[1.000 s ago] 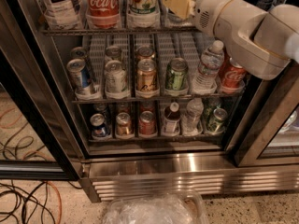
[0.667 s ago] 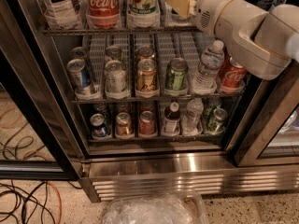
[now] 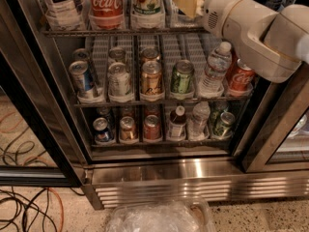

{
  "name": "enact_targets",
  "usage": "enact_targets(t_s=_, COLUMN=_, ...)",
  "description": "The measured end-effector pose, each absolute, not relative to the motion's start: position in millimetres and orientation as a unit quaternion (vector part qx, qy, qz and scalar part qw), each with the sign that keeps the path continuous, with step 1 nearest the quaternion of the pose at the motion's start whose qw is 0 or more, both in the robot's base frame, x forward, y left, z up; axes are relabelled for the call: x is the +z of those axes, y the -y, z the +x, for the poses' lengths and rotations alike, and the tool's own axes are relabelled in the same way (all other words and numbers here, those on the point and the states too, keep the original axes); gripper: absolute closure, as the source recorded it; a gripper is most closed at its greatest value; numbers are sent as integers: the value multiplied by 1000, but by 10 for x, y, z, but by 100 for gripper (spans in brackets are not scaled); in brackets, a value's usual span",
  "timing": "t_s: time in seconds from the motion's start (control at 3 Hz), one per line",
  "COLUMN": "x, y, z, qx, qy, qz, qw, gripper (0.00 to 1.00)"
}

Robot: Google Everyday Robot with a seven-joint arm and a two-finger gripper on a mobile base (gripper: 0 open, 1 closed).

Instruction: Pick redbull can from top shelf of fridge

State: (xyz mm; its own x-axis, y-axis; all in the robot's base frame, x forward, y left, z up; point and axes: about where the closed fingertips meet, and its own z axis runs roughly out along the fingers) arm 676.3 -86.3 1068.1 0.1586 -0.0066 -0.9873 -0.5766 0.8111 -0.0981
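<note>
Cream gripper (image 3: 187, 1) is level with the top shelf (image 3: 77, 32) of the fridge (image 3: 164, 175), right of the Coca-Cola bottle (image 3: 105, 1). Grasp state: cannot tell if it is open or closed, or if it holds anything. No redbull can is visible on the top shelf; it is probably hidden behind the gripper, which would explain this lane.

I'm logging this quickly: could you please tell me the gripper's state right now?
Gripper: up at the top shelf of the fridge, at the picture's top edge; open or closed cannot be told.

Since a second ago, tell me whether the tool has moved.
No: the tool stays at the top shelf, same gap from the Coca-Cola bottle.
</note>
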Motion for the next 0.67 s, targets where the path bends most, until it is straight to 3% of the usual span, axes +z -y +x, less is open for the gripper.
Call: enact_targets(t_s=0.67, x=10666, y=753, z=6678, qx=202, qy=-614, qz=-254, qw=719, gripper=100)
